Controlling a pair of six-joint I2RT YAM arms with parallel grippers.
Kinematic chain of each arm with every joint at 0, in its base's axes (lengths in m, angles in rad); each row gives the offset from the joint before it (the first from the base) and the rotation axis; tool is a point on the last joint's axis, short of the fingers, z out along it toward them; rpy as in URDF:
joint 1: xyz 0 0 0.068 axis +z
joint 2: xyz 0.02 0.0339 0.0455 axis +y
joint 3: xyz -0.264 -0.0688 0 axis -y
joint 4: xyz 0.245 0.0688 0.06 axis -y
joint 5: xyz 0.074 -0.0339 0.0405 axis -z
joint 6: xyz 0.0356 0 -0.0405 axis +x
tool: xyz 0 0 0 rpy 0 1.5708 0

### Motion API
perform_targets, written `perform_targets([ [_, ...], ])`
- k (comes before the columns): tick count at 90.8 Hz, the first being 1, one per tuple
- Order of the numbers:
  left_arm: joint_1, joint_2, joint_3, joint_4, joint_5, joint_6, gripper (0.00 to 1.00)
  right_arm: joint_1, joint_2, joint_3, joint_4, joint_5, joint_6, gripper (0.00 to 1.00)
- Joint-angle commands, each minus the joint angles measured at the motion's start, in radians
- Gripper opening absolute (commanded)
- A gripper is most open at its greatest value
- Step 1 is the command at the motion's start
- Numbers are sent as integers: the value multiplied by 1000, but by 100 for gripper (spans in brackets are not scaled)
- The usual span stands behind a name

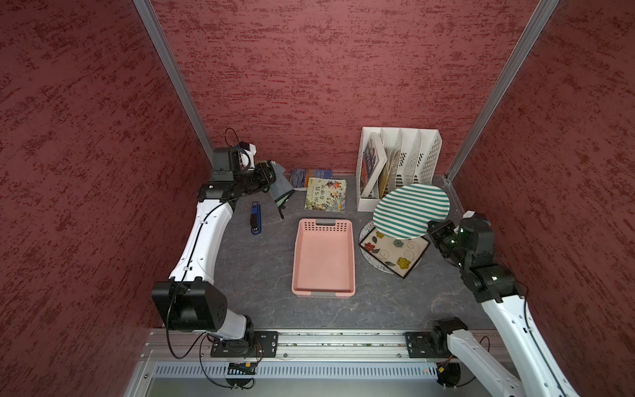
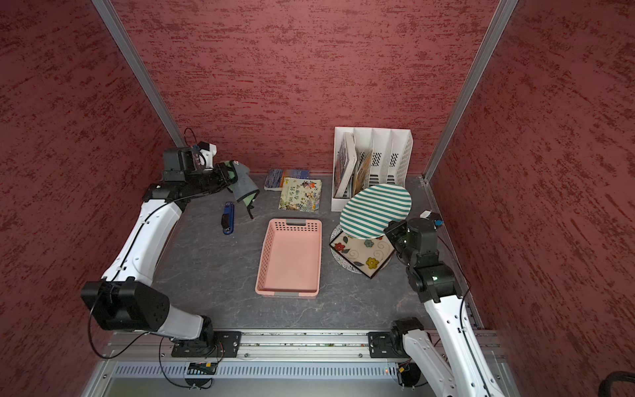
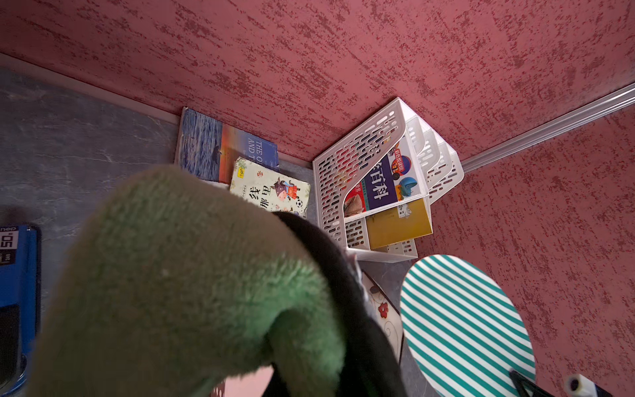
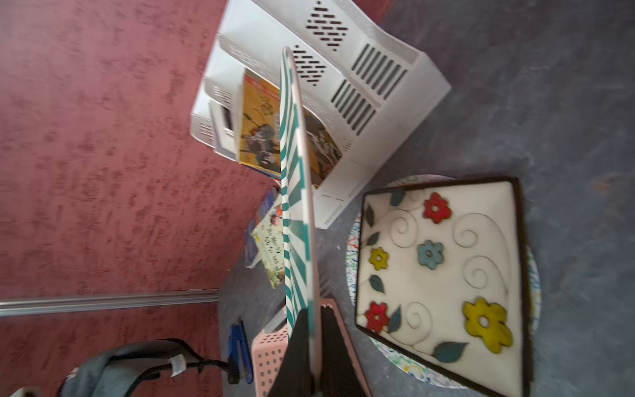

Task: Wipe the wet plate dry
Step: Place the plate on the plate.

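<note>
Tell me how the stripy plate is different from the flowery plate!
The stripy plate is round with teal stripes; the flowery plate is square with a dark edge. The stripy plate is held up by the right gripper; the flowery plate lies flat on another plate. Both have white backgrounds.

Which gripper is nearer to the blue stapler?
Left. The left gripper, holding the cloth, is near the blue stapler; the right gripper, holding the striped plate, is beyond the pink basket.

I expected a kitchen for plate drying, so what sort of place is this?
Probably a staged robot test booth, not a kitchen: red wall panels enclose a grey table, two arms mount on a front rail, and plates sit beside books and a file rack.
</note>
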Motion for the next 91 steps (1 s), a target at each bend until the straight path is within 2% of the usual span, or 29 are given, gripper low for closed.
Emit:
perform_targets([
  [1, 1, -9, 3, 18, 15, 31, 0, 3, -21, -79, -21, 57, 56, 0],
  [15, 3, -8, 3, 12, 20, 34, 0, -5, 9, -227, 159, -1, 129, 0],
  [28, 3, -13, 3, 3, 15, 40, 0, -12, 63, -270, 182, -15, 140, 0],
  [34, 5, -13, 1, 3, 14, 39, 0, -15, 90, -283, 148, -17, 150, 0],
  [42, 8, -9, 1, 6, 16, 36, 0, -14, 146, -290, 10, -23, 207, 0],
  [50, 9, -6, 4, 7, 12, 39, 0, -15, 226, -310, -96, -64, 223, 8],
  [63, 8, 0, -6, 2, 3, 50, 0, -14, 298, -335, -121, -81, 205, 11],
  [74, 9, 7, -26, 6, 1, 48, 0, -14, 298, -325, -142, -38, 171, 26],
  [83, 6, 12, -46, 20, -1, 45, 0, -15, 276, -315, -162, 9, 140, 48],
  [91, 5, 30, -57, 21, -7, 47, 0, -15, 249, -293, -166, 44, 109, 50],
])
